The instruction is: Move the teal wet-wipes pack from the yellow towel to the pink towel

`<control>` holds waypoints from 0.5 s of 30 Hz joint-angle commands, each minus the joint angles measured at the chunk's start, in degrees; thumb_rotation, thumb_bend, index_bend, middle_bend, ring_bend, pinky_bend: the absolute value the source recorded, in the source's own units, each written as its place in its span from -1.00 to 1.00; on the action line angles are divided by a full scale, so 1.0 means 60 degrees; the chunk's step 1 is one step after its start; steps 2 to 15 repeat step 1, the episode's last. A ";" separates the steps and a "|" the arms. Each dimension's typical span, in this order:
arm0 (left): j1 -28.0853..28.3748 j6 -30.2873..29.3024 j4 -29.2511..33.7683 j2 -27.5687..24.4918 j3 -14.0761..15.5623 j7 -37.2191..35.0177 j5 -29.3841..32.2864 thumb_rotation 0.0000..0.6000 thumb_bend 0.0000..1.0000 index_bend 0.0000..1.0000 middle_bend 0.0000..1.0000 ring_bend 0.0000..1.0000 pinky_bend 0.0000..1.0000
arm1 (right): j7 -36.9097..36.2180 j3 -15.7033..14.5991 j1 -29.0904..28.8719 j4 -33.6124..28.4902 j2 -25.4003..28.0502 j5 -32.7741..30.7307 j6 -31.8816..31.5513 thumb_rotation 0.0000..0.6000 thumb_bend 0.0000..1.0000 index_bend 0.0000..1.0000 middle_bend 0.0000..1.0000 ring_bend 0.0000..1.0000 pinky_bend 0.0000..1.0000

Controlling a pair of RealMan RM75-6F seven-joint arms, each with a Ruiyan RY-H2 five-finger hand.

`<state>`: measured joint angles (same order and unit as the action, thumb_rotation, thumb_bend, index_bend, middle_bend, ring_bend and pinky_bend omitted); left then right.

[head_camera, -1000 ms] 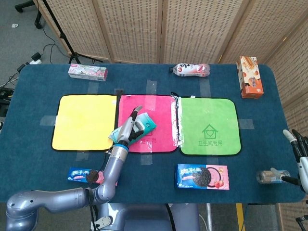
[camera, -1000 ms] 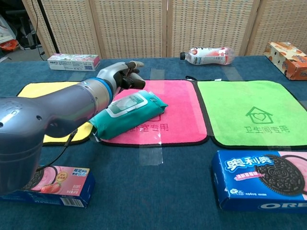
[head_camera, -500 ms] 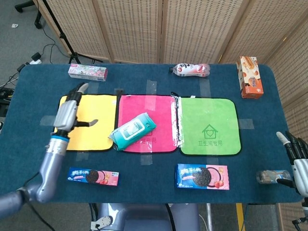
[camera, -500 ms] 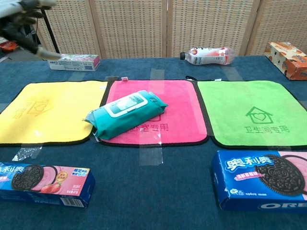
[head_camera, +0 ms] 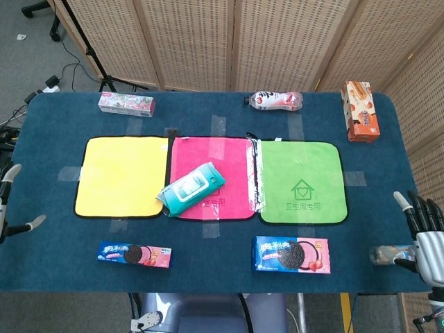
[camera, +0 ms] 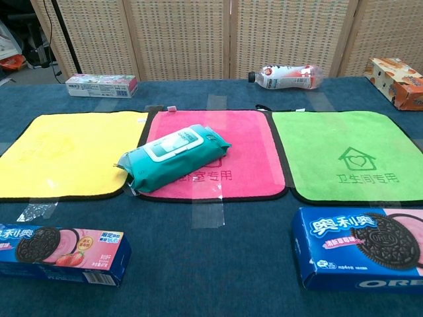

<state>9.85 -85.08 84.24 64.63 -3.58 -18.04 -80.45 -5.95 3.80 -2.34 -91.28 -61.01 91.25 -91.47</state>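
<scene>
Open air over all three towels; only the wipes pack rises there, lying on the pink towel with its end over the yellow towel. Both hands, left hand and right hand, hover over the counter's side edges. Cookie boxes line the front; a bottle lies at the back.

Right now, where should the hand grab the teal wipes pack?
Probably across the short width of the teal wipes pack, coming from above. It lies flat and slanted on the pink towel, its left end over the edge, long sides free; avoid the white lid.
</scene>
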 commanded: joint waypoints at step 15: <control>-0.0356 -0.0224 0.0283 -0.0336 0.0309 0.0010 -0.0282 1.00 -1.00 -1.00 -1.00 -1.00 -1.00 | 0.0178 -0.0042 0.0035 -0.0064 -0.0052 0.0089 -0.0072 1.00 -1.00 -1.00 -1.00 -1.00 -1.00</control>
